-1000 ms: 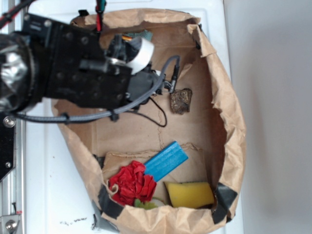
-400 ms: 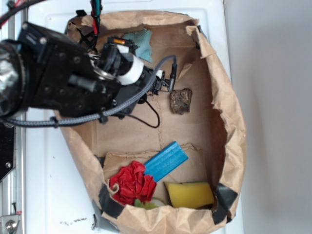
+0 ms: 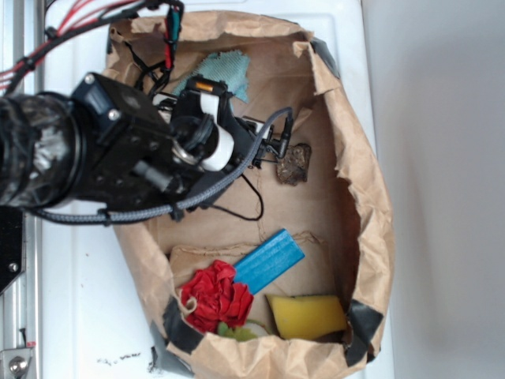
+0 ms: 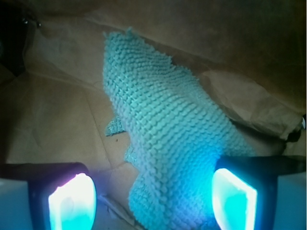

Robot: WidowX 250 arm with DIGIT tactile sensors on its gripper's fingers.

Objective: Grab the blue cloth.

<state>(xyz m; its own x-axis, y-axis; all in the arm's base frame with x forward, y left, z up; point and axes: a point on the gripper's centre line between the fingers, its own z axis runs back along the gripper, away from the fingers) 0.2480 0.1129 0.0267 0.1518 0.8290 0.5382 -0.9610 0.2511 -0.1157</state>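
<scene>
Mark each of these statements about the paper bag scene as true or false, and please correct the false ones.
1. The blue cloth lies between the open fingers of the gripper. True.
2. The cloth is held up in the air by the gripper. False: it lies on the brown paper, and the fingers are apart.
3. The bright blue block lies beside the red fabric piece. True.
4. The yellow sponge lies on top of the blue cloth. False: the sponge is at the near end of the paper bag, and the cloth is at the far end.
5. A small dark brown lump lies inside the bag. True.
</scene>
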